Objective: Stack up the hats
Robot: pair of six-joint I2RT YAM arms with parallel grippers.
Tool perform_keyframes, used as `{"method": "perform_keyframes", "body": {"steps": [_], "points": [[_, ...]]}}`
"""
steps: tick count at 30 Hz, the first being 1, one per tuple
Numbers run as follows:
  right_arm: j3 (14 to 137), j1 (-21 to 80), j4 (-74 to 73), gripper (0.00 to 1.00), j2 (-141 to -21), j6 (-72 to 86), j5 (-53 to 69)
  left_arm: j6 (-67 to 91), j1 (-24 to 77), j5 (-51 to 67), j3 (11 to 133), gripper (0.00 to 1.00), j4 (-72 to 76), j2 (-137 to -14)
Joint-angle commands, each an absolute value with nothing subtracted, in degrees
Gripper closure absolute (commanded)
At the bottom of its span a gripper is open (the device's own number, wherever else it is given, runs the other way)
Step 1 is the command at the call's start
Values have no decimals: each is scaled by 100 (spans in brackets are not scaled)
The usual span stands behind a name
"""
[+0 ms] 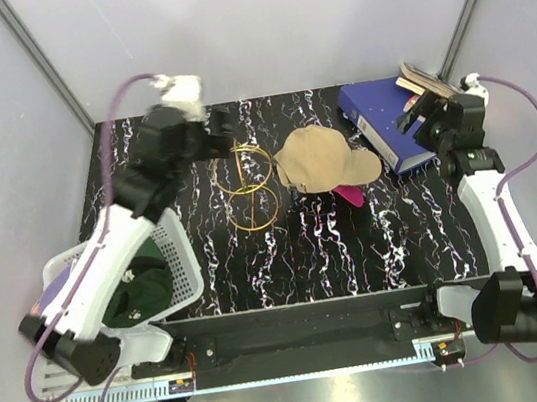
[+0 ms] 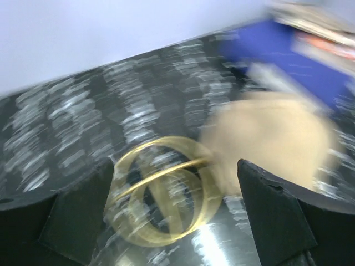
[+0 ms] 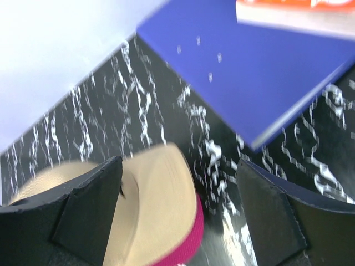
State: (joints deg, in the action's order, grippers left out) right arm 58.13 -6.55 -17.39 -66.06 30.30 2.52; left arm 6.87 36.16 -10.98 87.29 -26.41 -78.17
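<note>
Pale grey walls, black marbled table

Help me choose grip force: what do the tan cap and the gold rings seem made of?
Tan cap: soft matte fabric, judging by its seamed, slumped crown. Gold rings: thin wire, likely metal with a glossy gold finish; coated plastic cannot be excluded.

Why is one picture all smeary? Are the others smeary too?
Left wrist view: heavily smeared, gold rings and tan hat streaky. Right wrist view: softer blur, blue binder edges fuzzy. Top view: mostly sharp, table pattern crisp.
</note>
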Motion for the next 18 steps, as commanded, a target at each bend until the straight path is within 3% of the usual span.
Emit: {"method": "perform_keyframes", "body": {"steps": [1,10,18], "points": [[6318,-650,-951,10,-7038,3094,-307,1761,1957,-2909,8036,1,-4269,-6902],[7470,-659,-484,10,-8252,3277,-335,3497,213,-2497,5882,1,-5221,-5344],[7164,-659,-202,10,-8236,3647,149,3525,88,-2479,4668,1,-4378,-5519]]}}
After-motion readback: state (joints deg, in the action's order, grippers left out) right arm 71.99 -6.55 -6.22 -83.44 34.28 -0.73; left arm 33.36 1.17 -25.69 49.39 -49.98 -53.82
